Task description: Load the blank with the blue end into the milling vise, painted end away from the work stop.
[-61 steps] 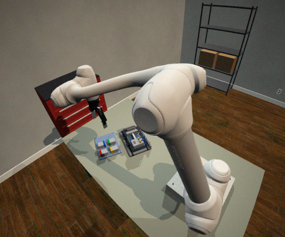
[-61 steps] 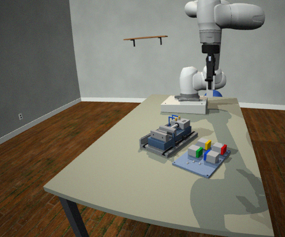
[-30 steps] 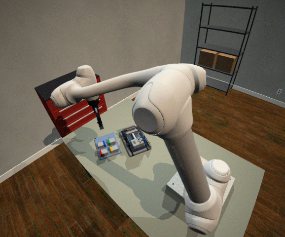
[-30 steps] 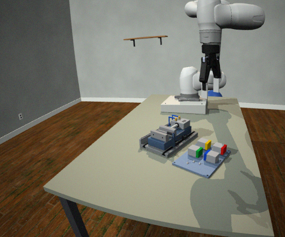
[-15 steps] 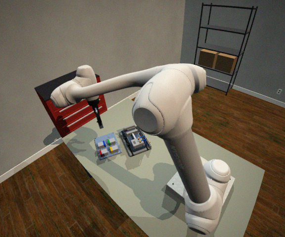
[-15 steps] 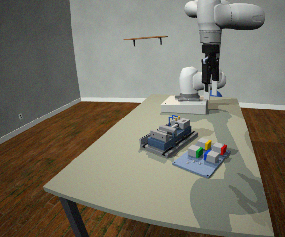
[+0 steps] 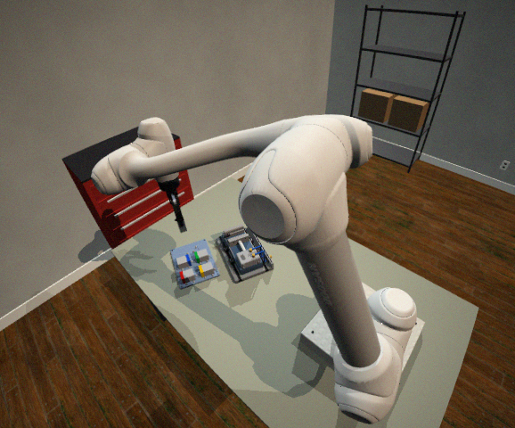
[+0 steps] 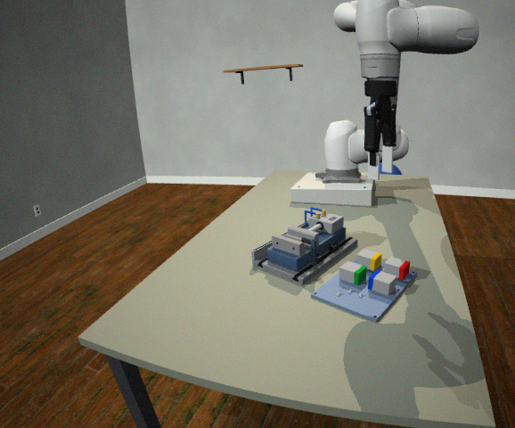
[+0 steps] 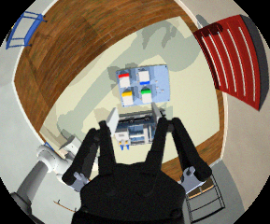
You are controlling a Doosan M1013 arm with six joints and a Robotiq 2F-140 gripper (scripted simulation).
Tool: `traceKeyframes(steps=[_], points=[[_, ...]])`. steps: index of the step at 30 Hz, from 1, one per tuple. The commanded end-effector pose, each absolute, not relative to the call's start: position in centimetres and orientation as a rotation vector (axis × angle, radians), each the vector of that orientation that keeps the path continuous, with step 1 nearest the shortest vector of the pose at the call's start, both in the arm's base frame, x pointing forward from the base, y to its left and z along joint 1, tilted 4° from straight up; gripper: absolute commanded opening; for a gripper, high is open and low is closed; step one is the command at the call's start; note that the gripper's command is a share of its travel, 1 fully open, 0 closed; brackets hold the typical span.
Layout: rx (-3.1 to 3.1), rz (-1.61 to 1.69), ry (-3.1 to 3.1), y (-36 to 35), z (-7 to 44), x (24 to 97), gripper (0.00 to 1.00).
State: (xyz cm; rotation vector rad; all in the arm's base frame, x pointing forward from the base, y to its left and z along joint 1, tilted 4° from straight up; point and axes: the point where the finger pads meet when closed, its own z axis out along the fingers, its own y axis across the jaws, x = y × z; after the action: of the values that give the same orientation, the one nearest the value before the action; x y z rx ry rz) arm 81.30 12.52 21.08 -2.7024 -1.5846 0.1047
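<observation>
The blank with the blue end [image 7: 183, 261] [image 8: 383, 283] [image 9: 145, 77] lies on the light-blue infeed plate [image 7: 179, 282] [image 8: 354, 301] [image 9: 163, 89], next to the blanks with green [image 7: 200, 254] [image 8: 354, 272], yellow [image 7: 205, 268] [image 8: 367, 259] and red [image 7: 186, 275] [image 8: 396, 267] ends. The milling vise [image 7: 245, 259] [image 8: 301, 243] [image 9: 135, 130] stands beside the plate with nothing between its jaws. My gripper [image 7: 182, 226] [image 8: 380, 168] [image 9: 134, 110] hangs high above the table over the plate's side, pointing down. Its fingers stand half apart and hold nothing.
A red tool cabinet [image 7: 128, 193] [image 9: 234, 56] stands off the table's far edge, close to the arm's wrist. The robot's base plate [image 8: 336, 191] [image 7: 315, 338] sits at the table's other end. A metal shelf rack [image 7: 404, 83] stands in the room's corner.
</observation>
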Motion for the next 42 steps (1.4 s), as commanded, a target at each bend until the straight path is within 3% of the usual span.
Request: traceKeyframes(steps=[1,17,42], points=[[-2.702,0.104,-1.585,12.5,21.1,81.3,0.49],[-2.702,0.104,-1.585,12.5,21.1,81.3,0.49],[-2.707,0.105,-1.579,12.9,13.8,83.2,0.49]])
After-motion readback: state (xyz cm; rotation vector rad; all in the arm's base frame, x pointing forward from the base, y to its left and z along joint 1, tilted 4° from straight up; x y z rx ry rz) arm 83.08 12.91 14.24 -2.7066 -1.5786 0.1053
